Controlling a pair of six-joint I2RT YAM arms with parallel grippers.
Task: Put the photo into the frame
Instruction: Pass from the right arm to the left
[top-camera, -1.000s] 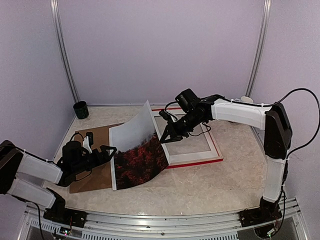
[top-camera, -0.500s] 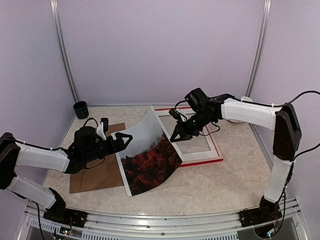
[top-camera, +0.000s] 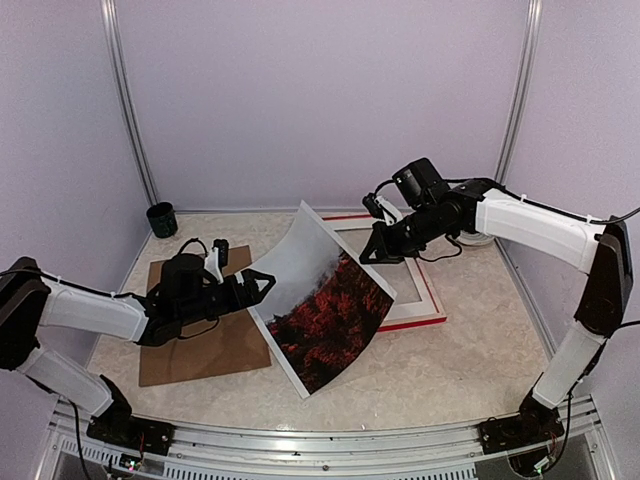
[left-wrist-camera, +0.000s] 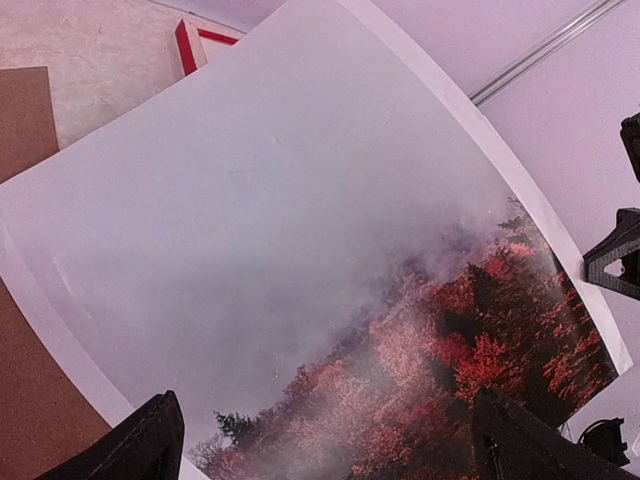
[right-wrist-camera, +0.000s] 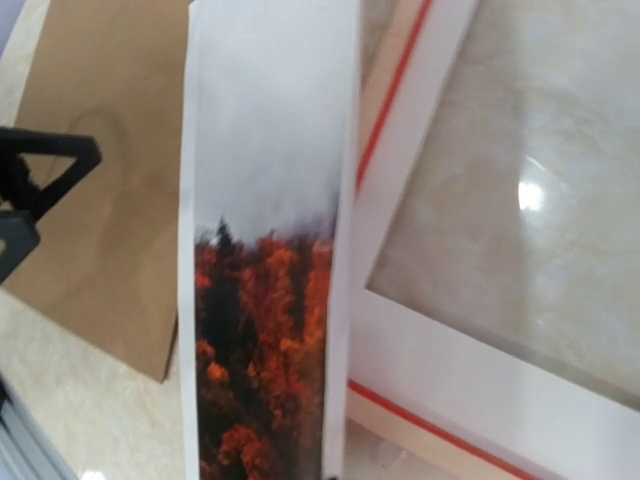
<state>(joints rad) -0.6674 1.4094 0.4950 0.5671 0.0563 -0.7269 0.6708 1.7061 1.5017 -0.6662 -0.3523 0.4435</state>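
The photo (top-camera: 325, 300), misty grey sky over red trees, hangs curved above the table with its lower corner near the surface. My right gripper (top-camera: 374, 254) is shut on its right edge; in the right wrist view the photo (right-wrist-camera: 265, 290) runs away edge-on and my own fingers are hidden. My left gripper (top-camera: 262, 287) is open at the photo's left edge, its fingers (left-wrist-camera: 150, 440) spread wide in front of the printed face (left-wrist-camera: 330, 250). The red frame (top-camera: 430, 318) lies flat behind the photo, a white mat (right-wrist-camera: 470, 370) inside it.
A brown backing board (top-camera: 200, 340) lies on the table under my left arm and also shows in the right wrist view (right-wrist-camera: 110, 170). A dark cup (top-camera: 161, 219) stands at the back left corner. Metal posts and purple walls enclose the table.
My right gripper has moved right and back, dragging the photo with it and turning its printed face forward. My left gripper has followed to the right, staying open by the photo's left edge.
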